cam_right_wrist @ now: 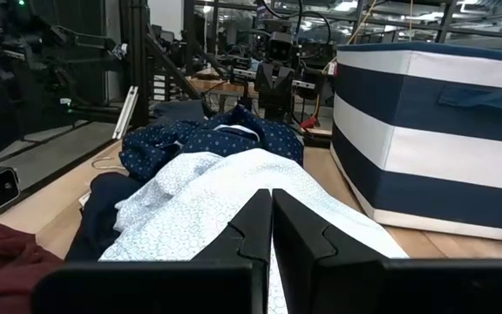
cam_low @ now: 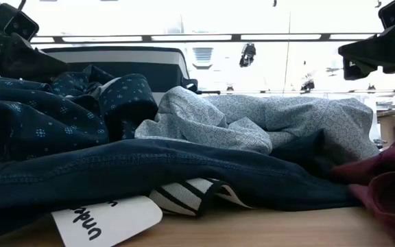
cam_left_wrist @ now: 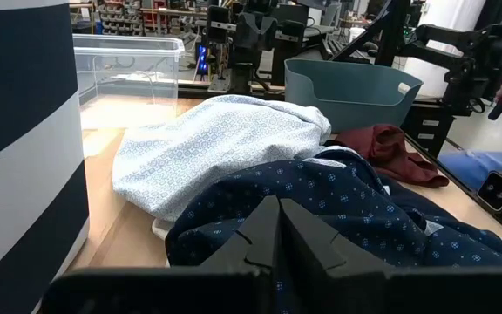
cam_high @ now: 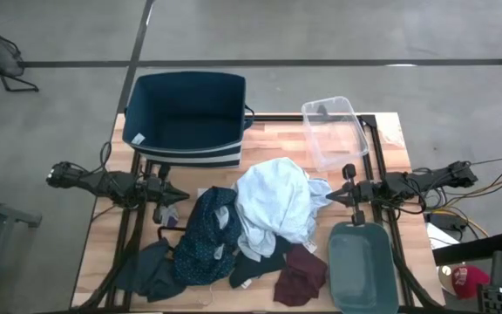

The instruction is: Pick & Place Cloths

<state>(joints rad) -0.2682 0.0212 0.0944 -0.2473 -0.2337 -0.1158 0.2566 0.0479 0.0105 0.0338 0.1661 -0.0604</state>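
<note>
A heap of cloths lies on the wooden table. The pale-blue shirt point(cam_high: 273, 205) is piled in the middle, the navy dotted piece point(cam_high: 207, 234) to its left, the dark teal piece point(cam_high: 152, 270) at the near left, the maroon piece point(cam_high: 301, 275) at the near right. A part of the shirt pokes out at its right. My left gripper point(cam_high: 179, 195) hovers shut just left of the heap, pointing right. My right gripper point(cam_high: 332, 199) hovers shut just right of the shirt, pointing left. In the wrist views the shut fingers point(cam_left_wrist: 277, 235) point(cam_right_wrist: 271, 227) face the heap.
The navy striped fabric bin point(cam_high: 188, 118) stands at the far left of the table. A clear plastic tub point(cam_high: 334, 131) sits at the far right, a grey-green tray point(cam_high: 362, 266) at the near right. A white label point(cam_low: 108, 219) lies by the near edge.
</note>
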